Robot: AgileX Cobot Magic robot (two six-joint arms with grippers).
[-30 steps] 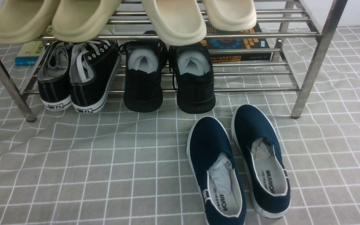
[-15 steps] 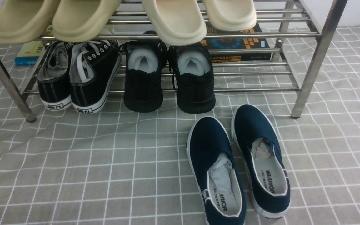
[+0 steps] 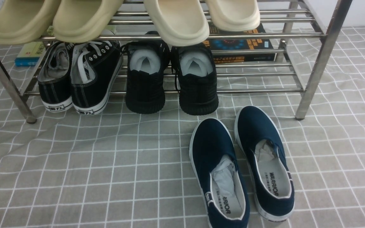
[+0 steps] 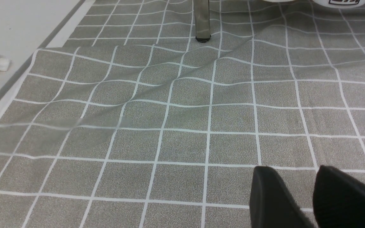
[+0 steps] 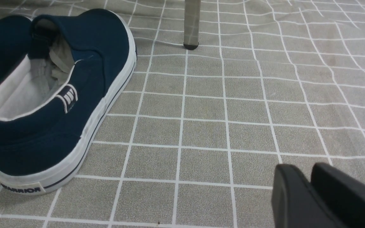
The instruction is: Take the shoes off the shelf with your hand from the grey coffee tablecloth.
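Lying side by side on the cloth (image 3: 74,164), the 2 shoes (image 3: 242,167) sit clear of the shelf (image 3: 315,63), just in front of its right end, toes toward it. Both are upright, navy with white sole edges, paper stuffed in the toes, and "WARRIOR" legible on each insole. The right shoe's toe is near the front right shelf leg but apart from it.

The lower tier carries 2 pairs of black sneakers (image 3: 128,79), heels overhanging the front bar. The upper tier carries 2 pairs of slippers (image 3: 119,19). Books (image 3: 242,44) lie on the cloth behind the shelf.

Neither arm appears in the front view. In the left wrist view the left end effector (image 4: 314,199) is above bare cloth, its fingers (image 4: 271,199) separated by a narrow gap, nothing between them. In the right wrist view the right end effector (image 5: 312,196) is beside the right shoe's heel and well apart from it; its fingers (image 5: 296,202) are nearly together and hold nothing.

The cloth is wrinkled near the front left leg.
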